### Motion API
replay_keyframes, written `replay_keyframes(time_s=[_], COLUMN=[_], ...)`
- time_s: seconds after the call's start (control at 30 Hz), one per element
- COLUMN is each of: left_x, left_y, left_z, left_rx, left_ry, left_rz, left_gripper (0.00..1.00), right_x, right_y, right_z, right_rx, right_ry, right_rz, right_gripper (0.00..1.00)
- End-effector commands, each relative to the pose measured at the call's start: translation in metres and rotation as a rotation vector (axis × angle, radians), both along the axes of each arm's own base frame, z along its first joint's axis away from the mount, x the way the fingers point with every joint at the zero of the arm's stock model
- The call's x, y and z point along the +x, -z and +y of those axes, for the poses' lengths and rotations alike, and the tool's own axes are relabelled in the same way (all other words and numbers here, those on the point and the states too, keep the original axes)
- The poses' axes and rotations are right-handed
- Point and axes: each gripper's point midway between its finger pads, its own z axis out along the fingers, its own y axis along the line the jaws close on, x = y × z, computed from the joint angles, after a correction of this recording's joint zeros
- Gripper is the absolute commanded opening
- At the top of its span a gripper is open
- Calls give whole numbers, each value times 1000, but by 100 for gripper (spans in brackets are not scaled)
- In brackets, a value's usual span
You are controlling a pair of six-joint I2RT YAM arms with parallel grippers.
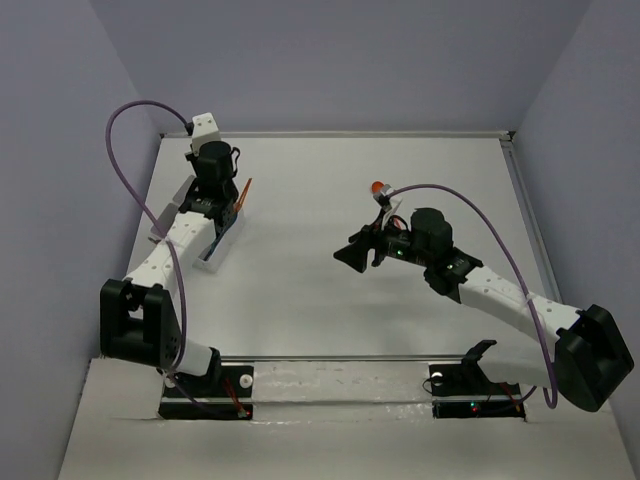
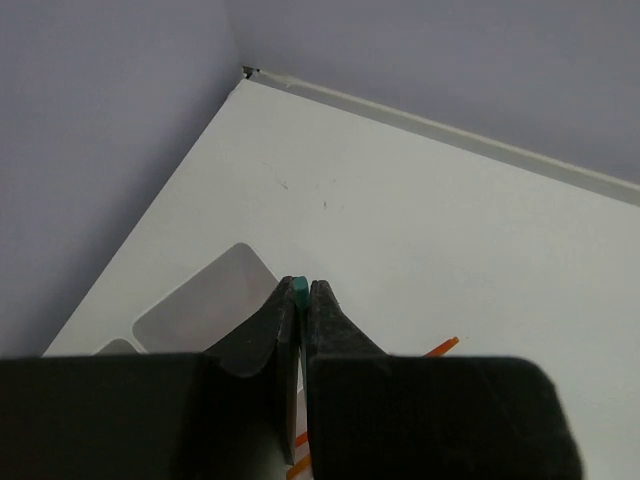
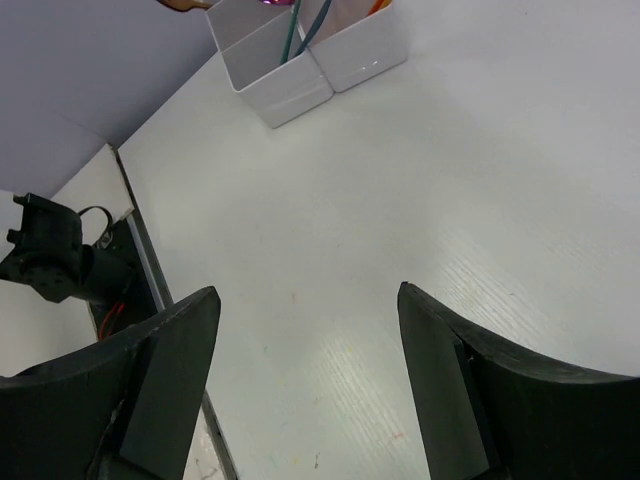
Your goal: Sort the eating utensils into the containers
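- The left gripper (image 2: 304,290) is clamped tight on a teal utensil (image 2: 298,285). Only the utensil's tip shows, poking out between the fingertips.
- The tray (image 2: 195,300) lies just below this gripper and to its left, with one compartment in plain view.
- An orange stick (image 2: 441,347) shows at a slant to the right of the left gripper. Where its lower end rests is hidden.
- The right gripper (image 3: 305,295) stands wide open with nothing between its fingers, over bare worktop (image 3: 480,180).
- The tray is well ahead of the right gripper and slightly to its left. Teal pieces (image 3: 292,35) stand in one compartment, and orange pieces (image 3: 378,8) stand in the one beside it.
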Motion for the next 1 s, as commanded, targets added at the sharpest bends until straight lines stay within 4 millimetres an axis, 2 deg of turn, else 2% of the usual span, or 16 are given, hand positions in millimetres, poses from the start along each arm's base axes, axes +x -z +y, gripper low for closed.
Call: replay_keyframes(time_s=[0.0,0.07,0.17,0.4,0.5,0.53,0.6,0.63,0.67,0.7,0.77,0.8,0.83,0.87,0.9,0.97], left_x=[13,16,21,30,30,30,29,29,29,27,24,22,20,18,14,11], left_y=[-20,-6,4,42,51,52,48,45,43,33,15,8,-3,-10,-32,-52], left_z=[1,-2,-8,-13,-13,-13,-13,-15,-15,-15,-19,-18,-21,-28,-29,-41], left_rx=[7,7,-3,22,29,32,33,27,25,16,-17,-20,-33,-55,-76,-131], left_ry=[-13,4,31,59,57,58,64,71,73,74,92,92,106,123,133,193], left_rz=[-83,-57,-43,45,70,74,72,67,63,41,-1,-14,-38,-53,-97,-132], left_gripper=[6,6,6,6,14,22,32,42,47,53,72,72,78,80,82,84], right_x=[1,2,3,5,8,9,10,10,11,13,17,19,20,22,25,28], right_y=[-9,-7,-4,-2,-1,-1,1,1,2,3,6,8,9,11,14,18], right_z=[1,1,2,1,0,-1,-2,-2,-2,-3,-5,-6,-7,-8,-9,-10], right_rx=[11,7,1,-4,-11,-13,-17,-19,-22,-27,-39,-44,-51,-58,-67,-77], right_ry=[7,11,12,20,37,43,50,52,56,62,88,102,110,120,132,146], right_rz=[-49,-41,-36,-41,-42,-42,-42,-41,-43,-45,-47,-46,-45,-44,-44,-42], right_gripper=[77,77,77,77,77,77,77,77,77,77,76,76,76,75,74,71])
